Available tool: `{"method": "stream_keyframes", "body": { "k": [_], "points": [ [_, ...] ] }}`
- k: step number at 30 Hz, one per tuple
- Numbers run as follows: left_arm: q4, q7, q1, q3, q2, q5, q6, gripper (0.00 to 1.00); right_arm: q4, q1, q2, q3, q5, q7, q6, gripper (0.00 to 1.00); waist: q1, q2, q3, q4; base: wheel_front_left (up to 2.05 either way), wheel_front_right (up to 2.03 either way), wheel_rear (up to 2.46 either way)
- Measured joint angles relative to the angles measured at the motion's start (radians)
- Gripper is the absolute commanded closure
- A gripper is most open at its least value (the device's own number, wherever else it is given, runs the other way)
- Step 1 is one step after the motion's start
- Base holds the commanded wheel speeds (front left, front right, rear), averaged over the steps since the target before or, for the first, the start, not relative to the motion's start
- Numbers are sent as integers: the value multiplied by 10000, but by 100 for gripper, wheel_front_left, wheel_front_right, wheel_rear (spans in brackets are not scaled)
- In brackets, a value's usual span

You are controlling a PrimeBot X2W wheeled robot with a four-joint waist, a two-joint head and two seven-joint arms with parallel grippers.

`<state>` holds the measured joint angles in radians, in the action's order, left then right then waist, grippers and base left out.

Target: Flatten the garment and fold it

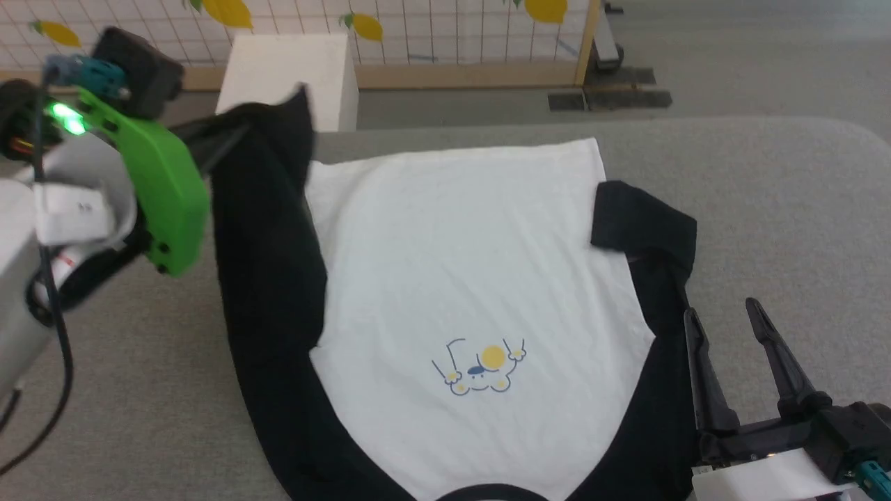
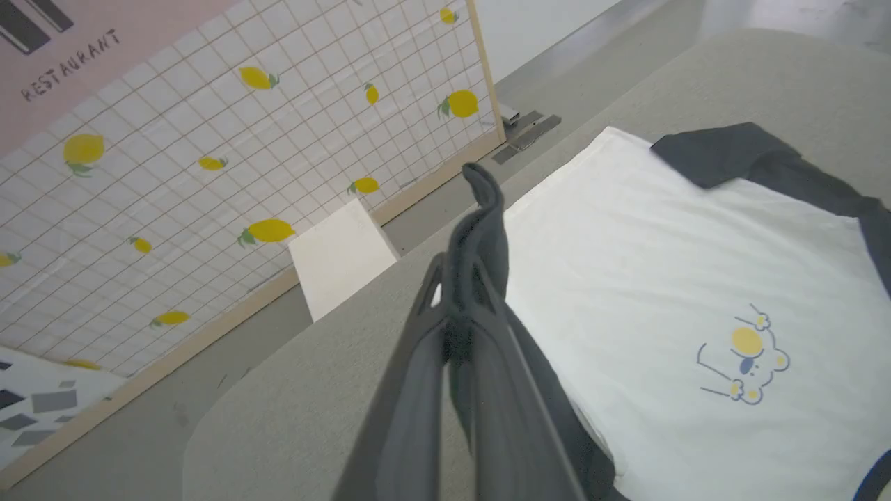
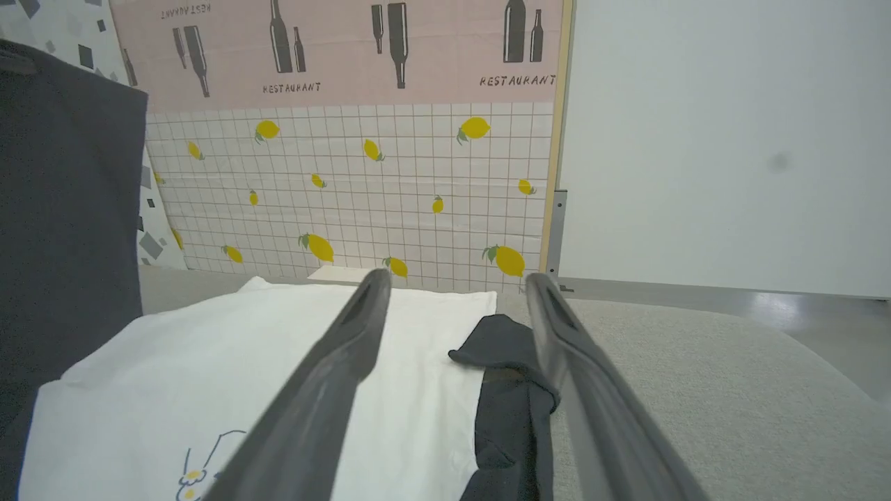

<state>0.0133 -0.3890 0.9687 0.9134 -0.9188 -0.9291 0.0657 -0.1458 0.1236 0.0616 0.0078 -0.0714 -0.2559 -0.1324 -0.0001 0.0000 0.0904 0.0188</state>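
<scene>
The garment [image 1: 459,278] lies face up on the grey table [image 1: 766,209], white body spread out with a small yellow and blue print. Its right black sleeve [image 1: 647,229] is folded onto the body's edge. The left black sleeve [image 1: 268,209] is lifted off the table, its cuff end pinched by my left gripper [image 1: 230,136], which is shut on it; in the left wrist view the sleeve [image 2: 480,229] sticks up past the fingertips. My right gripper [image 1: 724,313] hovers open above the right shoulder area, nothing between its fingers [image 3: 348,348].
A white box [image 1: 289,69] stands on the floor behind the table's far edge. Beyond it runs a gridded panel with lemon prints [image 1: 418,28] on a wooden frame. Bare grey table stretches right of the garment.
</scene>
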Motion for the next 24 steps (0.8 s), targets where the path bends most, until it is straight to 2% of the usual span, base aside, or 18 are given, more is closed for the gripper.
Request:
{"method": "stream_keyframes", "body": {
  "k": [6,8,11,15,20,24],
  "points": [
    [-2013,79,-689,454,222,-27,-401,100,59,21,-50,-75,-23,0,0,0,0,0,-494,114,0,0,0],
    [-2309,238,-1023,662,568,-54,-435,100,79,18,-65,-92,-46,0,0,0,0,0,-514,47,0,0,0],
    [-2245,539,-1444,1177,1381,61,-449,100,148,10,-73,-205,-48,0,0,0,0,0,-462,-100,0,0,0],
    [-1062,1135,-2042,1841,2752,259,-330,100,219,-35,-79,-291,-42,0,0,0,0,0,-291,-323,0,0,0],
    [1417,2301,-2526,2424,4671,769,-376,100,284,-323,-88,-280,-12,0,0,0,0,0,7,-609,0,0,0],
    [3375,2955,-2803,2798,5887,936,-274,100,387,-558,-94,-228,-58,0,0,0,0,0,275,-875,0,0,0]
  ]
}}
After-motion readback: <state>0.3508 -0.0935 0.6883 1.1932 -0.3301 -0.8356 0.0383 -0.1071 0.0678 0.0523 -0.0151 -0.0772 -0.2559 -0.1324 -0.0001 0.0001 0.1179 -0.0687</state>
